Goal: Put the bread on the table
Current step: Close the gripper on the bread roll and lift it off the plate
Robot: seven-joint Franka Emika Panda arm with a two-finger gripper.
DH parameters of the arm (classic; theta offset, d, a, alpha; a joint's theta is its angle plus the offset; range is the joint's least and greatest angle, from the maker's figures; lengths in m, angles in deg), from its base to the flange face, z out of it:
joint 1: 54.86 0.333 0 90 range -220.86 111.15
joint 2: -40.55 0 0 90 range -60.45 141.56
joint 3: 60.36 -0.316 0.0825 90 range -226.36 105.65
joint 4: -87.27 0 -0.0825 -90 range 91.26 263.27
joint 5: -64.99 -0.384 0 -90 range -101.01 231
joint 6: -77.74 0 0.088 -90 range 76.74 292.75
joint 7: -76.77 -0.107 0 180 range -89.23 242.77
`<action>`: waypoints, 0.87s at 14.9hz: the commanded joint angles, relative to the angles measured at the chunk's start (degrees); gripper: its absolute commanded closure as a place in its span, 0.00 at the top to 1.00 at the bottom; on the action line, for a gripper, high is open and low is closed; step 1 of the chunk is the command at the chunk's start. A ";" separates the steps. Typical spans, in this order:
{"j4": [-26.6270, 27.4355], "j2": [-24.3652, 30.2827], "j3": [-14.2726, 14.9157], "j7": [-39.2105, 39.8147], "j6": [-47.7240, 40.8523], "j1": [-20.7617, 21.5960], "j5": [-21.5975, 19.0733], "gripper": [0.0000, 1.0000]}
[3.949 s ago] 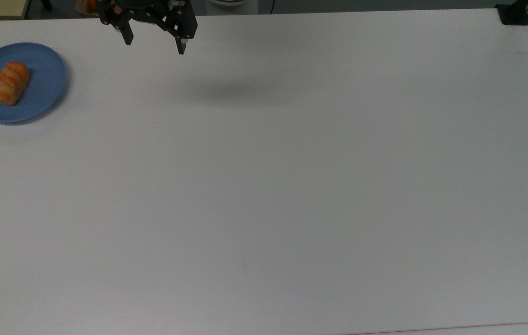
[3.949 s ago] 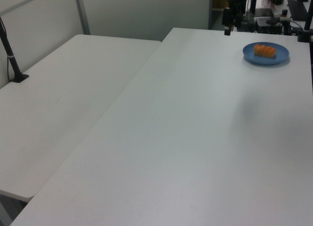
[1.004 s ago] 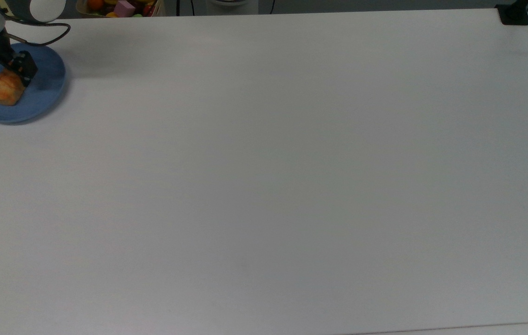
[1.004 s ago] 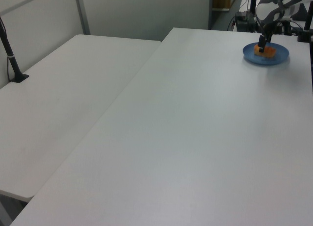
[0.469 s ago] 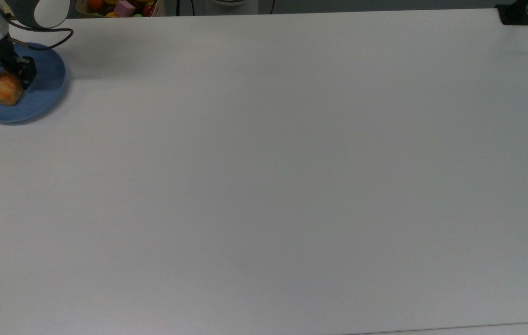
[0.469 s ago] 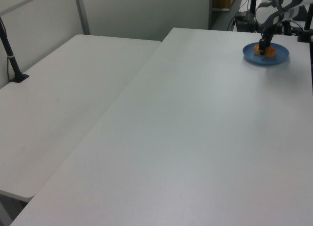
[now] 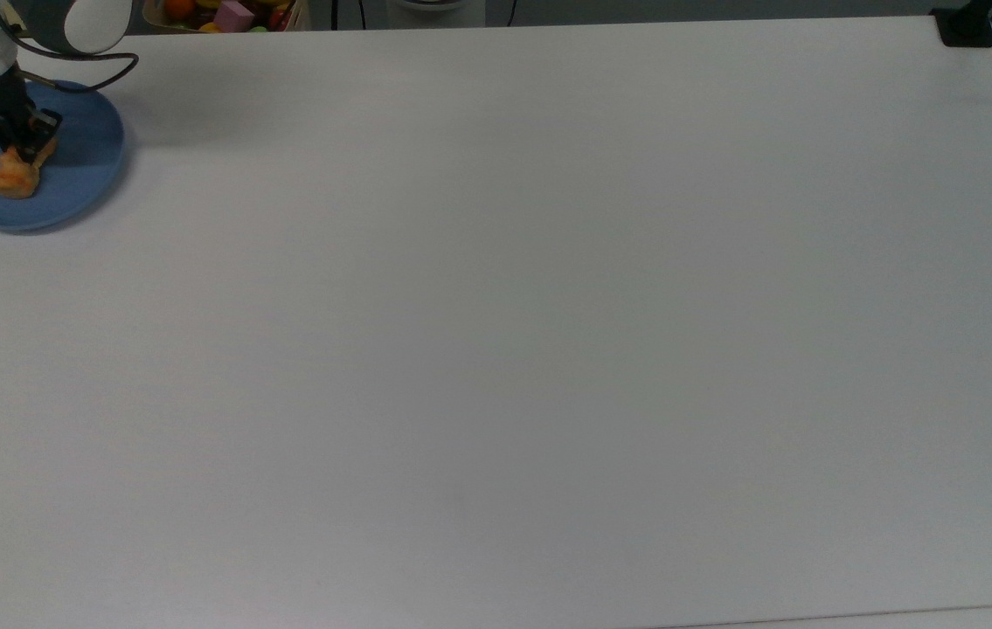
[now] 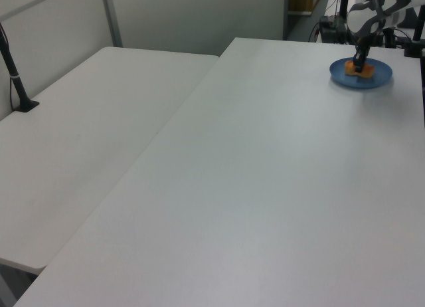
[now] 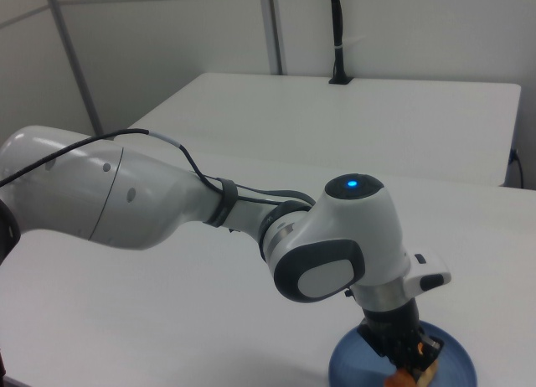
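Bread (image 7: 13, 175) is sitting on the blue plate (image 7: 85, 166) way over at the top view's left edge, and the gripper (image 7: 17, 138) is right down on it. Nothing else is crowding the plate, and nothing stands between the jaws and the pastry. Beyond them, past the table's far edge in the top view, there's a box of colourful stuff (image 7: 225, 13), and a black clamp (image 7: 966, 26) sits well apart at the far right corner. A second white table (image 8: 86, 134) runs alongside in the left view.

Count: one bread, one plate, one arm (image 9: 167, 203).

The jaws look closed in on the middle of the bread, pinching it, with the rest of the pastry poking out on both sides of them. The table (image 7: 504, 332) around the plate is plain white.
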 commanded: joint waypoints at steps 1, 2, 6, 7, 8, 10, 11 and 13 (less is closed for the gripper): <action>1.36 1.03 0.00 3.28 1.37 -0.34 -1.22 0.06; 1.36 1.30 0.00 3.37 1.10 -0.34 -1.22 0.06; 1.19 3.23 0.08 3.20 0.75 -0.34 -1.22 0.06; 1.01 3.76 0.08 3.11 0.23 -0.34 -1.22 0.06; 0.75 4.54 0.08 3.11 -0.91 -0.34 -1.22 0.06; -0.13 6.39 0.08 2.93 -3.37 0.09 -1.22 0.06; -0.57 6.75 0.08 3.02 -4.08 0.27 -1.22 0.06; -2.32 6.93 0.08 2.15 -4.35 0.71 -1.40 0.07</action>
